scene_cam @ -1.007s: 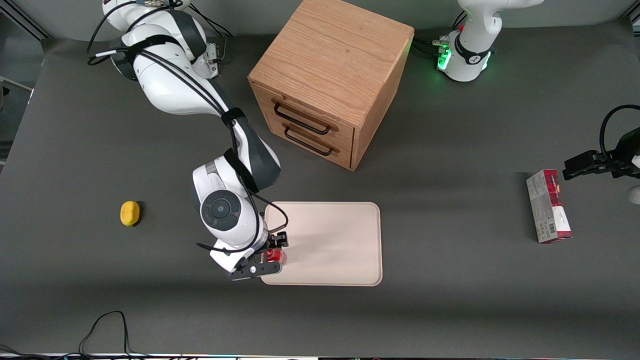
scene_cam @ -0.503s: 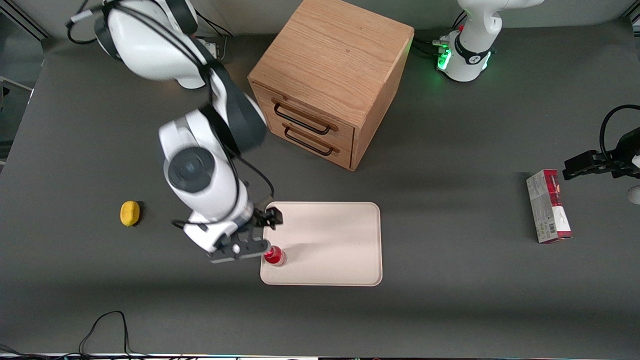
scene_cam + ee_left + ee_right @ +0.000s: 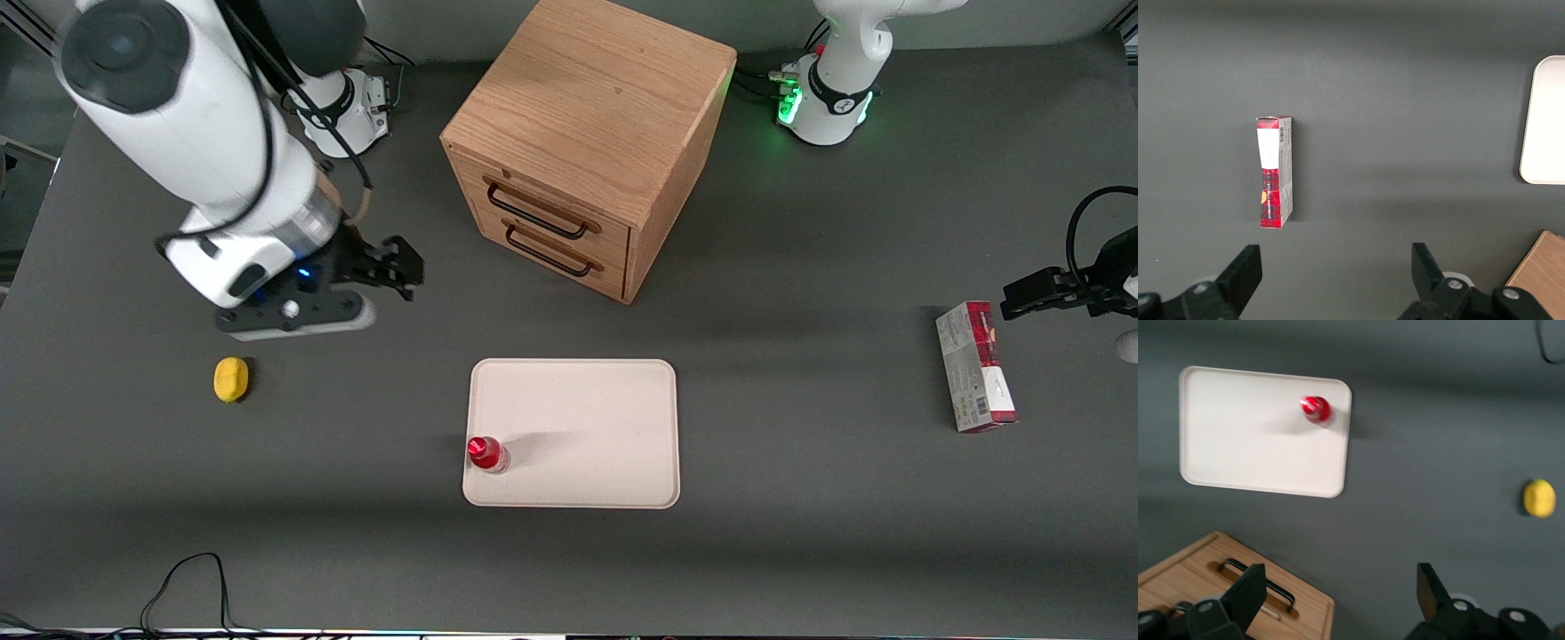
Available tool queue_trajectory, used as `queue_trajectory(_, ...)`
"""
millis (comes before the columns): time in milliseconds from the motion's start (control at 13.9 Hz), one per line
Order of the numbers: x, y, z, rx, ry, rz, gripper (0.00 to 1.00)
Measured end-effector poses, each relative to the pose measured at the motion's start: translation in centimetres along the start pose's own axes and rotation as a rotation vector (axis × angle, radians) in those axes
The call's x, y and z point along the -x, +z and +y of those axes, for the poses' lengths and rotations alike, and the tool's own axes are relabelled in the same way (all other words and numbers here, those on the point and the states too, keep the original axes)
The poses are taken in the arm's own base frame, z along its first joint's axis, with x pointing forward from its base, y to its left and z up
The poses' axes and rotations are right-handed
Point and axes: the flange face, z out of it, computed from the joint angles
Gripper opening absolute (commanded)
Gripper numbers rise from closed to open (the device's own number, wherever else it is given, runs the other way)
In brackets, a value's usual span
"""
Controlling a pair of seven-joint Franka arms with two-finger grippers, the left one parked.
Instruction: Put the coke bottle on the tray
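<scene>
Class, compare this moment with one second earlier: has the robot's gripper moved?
Yes. The gripper, open, has left the coke bottle standing on the tray and risen away, nearer to the front camera, toward the working arm's end of the table.

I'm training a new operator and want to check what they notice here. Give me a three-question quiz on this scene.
1. True or false: the coke bottle stands upright on the tray.
2. Which object lies nearest the gripper? A) the yellow lemon B) the red-and-grey carton
3. Fill in: the gripper is open and holds ____.

Key: 1 true; 2 A; 3 nothing.
</scene>
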Motion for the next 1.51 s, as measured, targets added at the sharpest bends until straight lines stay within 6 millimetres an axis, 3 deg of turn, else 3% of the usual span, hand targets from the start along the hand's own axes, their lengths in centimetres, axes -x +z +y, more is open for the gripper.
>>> queue_trajectory(144, 0.7, -0.8, 4.4, 0.006, 0.047, -0.018, 1.0)
queue_trajectory(288, 1.0, -1.3, 10.5, -0.009, 0.063, -0.012, 1.0)
queue_trajectory(431, 1.4, -0.8, 16.9, -0.048, 0.099, -0.007, 1.0)
queue_trajectory(575, 2.3, 0.4, 21.4, -0.075, 0.092, -0.007, 1.0)
queue_trajectory(719, 3.2, 1.6, 23.4, -0.077, 0.074, -0.019, 1.0)
queue_trajectory(1510, 3.2, 4.3, 27.2, -0.061, 0.085, -0.028, 1.0)
